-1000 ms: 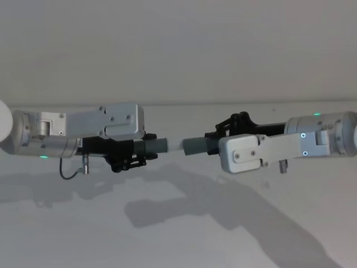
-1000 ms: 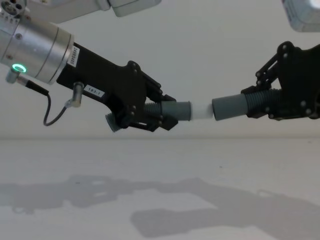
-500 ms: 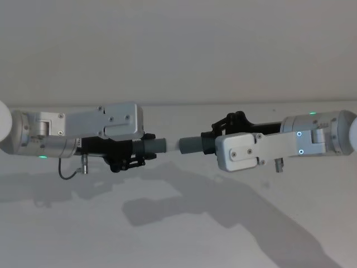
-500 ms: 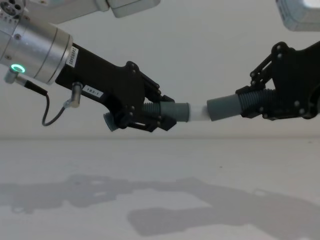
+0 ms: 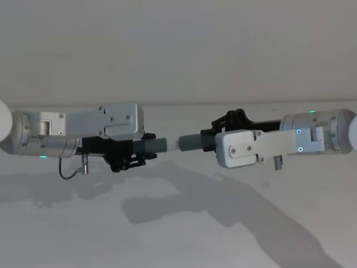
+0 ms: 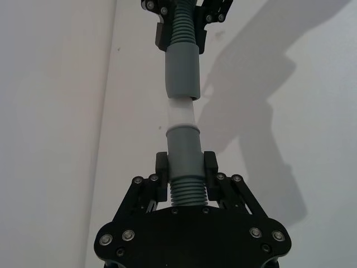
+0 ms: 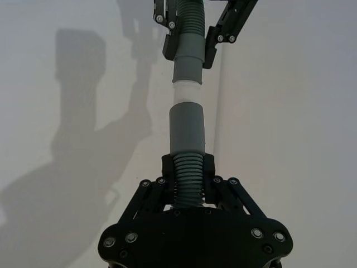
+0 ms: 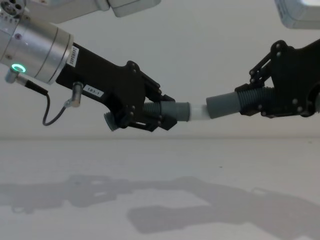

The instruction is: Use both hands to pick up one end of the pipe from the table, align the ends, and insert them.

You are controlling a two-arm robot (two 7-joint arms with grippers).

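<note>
The left claw is clenched on the left pipe piece, holding it by the plain grey cuff, high above the desk. The right claw is clenched on the ribbed part of the right pipe piece, also in the air over the desk. The two pieces point at each other, end to end, almost on one line. The left piece carries a white plug tip at its grey cuff. The tip reaches to the plain grey cuff of the right piece, and in the left wrist view it seems to enter the mouth of this cuff; a part of the white tip shows between the two cuffs. A green ring light glows on the left arm. Shadows of both arms lie on the desk below.
</note>
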